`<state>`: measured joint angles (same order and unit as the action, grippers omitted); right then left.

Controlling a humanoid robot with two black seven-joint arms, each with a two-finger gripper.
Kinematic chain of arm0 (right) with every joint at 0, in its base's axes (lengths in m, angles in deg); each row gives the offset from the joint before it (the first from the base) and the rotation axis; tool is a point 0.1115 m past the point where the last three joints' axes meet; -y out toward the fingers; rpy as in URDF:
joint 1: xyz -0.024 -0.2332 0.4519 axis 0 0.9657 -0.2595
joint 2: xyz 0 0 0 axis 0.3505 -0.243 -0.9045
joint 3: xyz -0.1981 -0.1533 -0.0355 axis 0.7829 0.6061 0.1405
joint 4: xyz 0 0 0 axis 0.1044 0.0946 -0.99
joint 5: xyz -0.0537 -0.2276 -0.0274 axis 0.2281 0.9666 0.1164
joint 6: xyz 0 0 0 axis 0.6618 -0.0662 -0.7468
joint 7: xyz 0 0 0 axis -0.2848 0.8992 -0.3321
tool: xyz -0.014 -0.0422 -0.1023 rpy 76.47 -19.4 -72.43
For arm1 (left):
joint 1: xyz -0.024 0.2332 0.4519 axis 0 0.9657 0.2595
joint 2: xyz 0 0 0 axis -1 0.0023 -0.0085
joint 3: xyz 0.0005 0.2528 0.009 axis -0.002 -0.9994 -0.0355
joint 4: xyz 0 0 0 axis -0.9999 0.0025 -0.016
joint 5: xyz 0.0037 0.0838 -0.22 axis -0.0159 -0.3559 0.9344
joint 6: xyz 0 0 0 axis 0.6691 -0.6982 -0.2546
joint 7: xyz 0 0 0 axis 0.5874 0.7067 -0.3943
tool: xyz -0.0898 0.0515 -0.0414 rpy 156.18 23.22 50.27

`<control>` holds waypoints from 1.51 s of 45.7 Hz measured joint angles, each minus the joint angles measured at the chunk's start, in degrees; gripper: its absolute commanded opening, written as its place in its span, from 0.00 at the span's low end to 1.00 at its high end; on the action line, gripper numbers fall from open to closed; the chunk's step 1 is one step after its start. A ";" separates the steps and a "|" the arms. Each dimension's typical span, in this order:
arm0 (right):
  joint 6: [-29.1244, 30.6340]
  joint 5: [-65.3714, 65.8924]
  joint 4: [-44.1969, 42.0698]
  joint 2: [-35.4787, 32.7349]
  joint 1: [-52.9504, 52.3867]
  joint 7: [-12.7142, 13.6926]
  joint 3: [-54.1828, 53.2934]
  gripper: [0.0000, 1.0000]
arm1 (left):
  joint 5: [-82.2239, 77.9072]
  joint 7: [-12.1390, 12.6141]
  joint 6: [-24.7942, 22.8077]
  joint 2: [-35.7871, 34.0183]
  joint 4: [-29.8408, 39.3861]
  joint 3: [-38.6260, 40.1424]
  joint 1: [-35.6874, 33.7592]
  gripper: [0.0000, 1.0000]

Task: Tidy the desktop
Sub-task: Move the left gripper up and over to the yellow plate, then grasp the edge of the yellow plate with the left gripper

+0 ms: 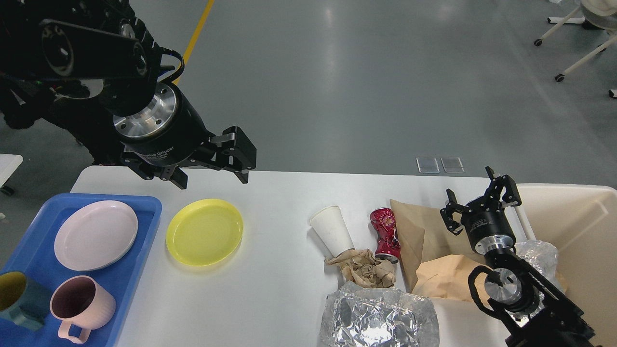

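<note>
White desktop (270, 289) stands on grey floor (366, 72); left end effector (212, 176) and right end effector (479, 202) both released.

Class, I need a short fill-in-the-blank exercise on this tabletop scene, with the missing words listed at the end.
1. The pink plate lies in the ____ tray.
2. The yellow plate lies directly on the white ____.
3. The crushed red can lies between the white paper cup and the ____ paper bag.
4. Both grippers, left and right, hold ____.

Missing words: blue; desktop; brown; nothing
</note>
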<state>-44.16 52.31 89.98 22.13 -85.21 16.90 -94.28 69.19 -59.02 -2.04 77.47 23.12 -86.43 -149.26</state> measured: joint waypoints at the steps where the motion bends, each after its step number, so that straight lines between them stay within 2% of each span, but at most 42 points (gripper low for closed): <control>1: 0.00 0.00 0.00 0.00 0.00 0.00 0.00 1.00 | 0.00 0.00 0.06 -0.28 -0.06 -0.06 0.48 0.96; 5: 0.00 0.01 0.01 0.00 0.00 0.00 0.00 1.00 | -0.11 -0.18 1.30 -2.31 -0.60 -0.20 3.95 0.96; 15: 0.00 0.01 0.05 0.00 0.00 0.01 0.00 1.00 | 1.35 0.03 8.00 -7.78 -6.43 0.87 17.80 0.89; 22: 0.00 0.01 0.09 0.00 0.00 0.01 0.01 1.00 | 11.71 0.78 11.79 -9.88 -9.26 -0.97 28.47 0.83; 29: 0.00 0.00 0.09 0.00 0.00 0.03 0.01 1.00 | 30.03 3.01 23.41 -12.24 -9.93 -2.46 37.19 0.85; 30: 0.00 0.01 0.09 0.00 0.00 0.03 0.00 1.00 | 32.65 4.06 27.28 -12.81 -10.06 -1.42 39.50 0.87; 35: 0.00 0.01 0.09 0.00 0.00 0.03 -0.02 1.00 | 34.96 6.75 37.46 -13.46 -11.34 5.24 46.14 0.90; 39: 0.00 0.01 0.09 0.00 0.00 0.03 -0.02 1.00 | 34.60 8.01 43.00 -13.56 -13.19 10.65 51.30 0.93; 50: 0.00 0.00 0.02 0.00 0.00 0.01 0.00 1.00 | 26.49 7.77 44.69 -14.51 -19.36 17.09 60.78 0.93; 56: 0.00 -0.01 0.03 0.00 0.00 0.01 0.00 1.00 | 25.25 7.74 45.09 -15.17 -23.16 19.51 66.15 0.89; 60: 0.00 0.00 0.04 0.00 0.00 0.01 0.00 1.00 | 25.22 7.87 45.29 -15.76 -24.90 21.00 68.92 0.84; 66: 0.00 0.00 0.08 0.00 0.00 0.01 0.00 1.00 | 25.62 8.00 45.33 -17.06 -27.55 23.65 72.08 0.70; 69: 0.00 0.00 0.08 0.00 0.00 0.01 0.00 1.00 | 25.73 8.04 45.33 -17.32 -28.98 25.17 73.57 0.66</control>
<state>-44.16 52.30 90.06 22.13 -85.22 16.91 -94.28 94.92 -50.98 43.29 60.15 -5.85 -61.26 -75.69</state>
